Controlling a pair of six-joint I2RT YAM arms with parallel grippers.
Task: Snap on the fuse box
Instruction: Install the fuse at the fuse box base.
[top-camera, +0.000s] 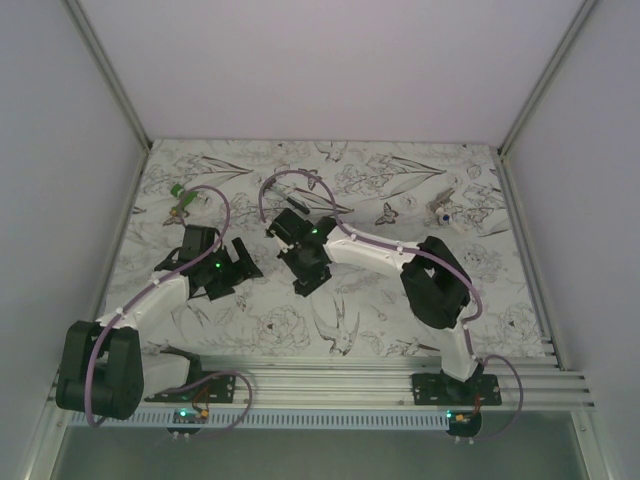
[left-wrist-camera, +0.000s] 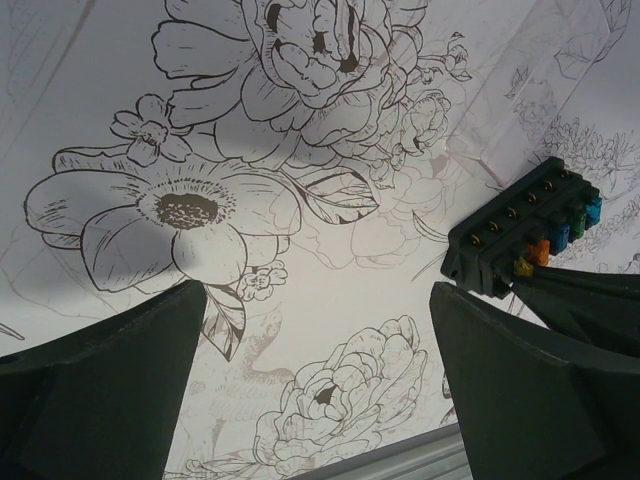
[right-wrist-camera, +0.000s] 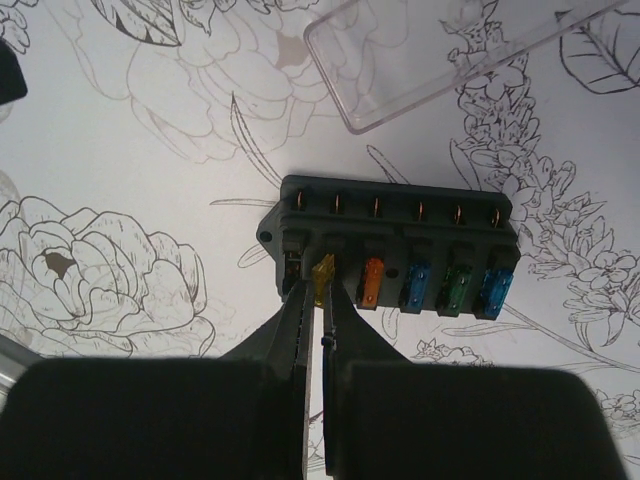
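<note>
The fuse box (right-wrist-camera: 395, 245) is a black block with a row of coloured fuses, lying on the flower-printed table. My right gripper (right-wrist-camera: 322, 292) is shut on a yellow fuse (right-wrist-camera: 323, 274) at the second slot from the box's left end. The clear lid (right-wrist-camera: 440, 50) lies apart, beyond the box. The box also shows in the left wrist view (left-wrist-camera: 515, 225), to the right of my left gripper (left-wrist-camera: 318, 290), which is open and empty. In the top view the right gripper (top-camera: 306, 264) covers the box and the left gripper (top-camera: 238, 268) sits just to its left.
A small green piece (top-camera: 178, 190) lies at the back left. Small pale parts (top-camera: 445, 210) lie at the back right. An aluminium rail (top-camera: 330, 375) runs along the near edge. White walls enclose the table.
</note>
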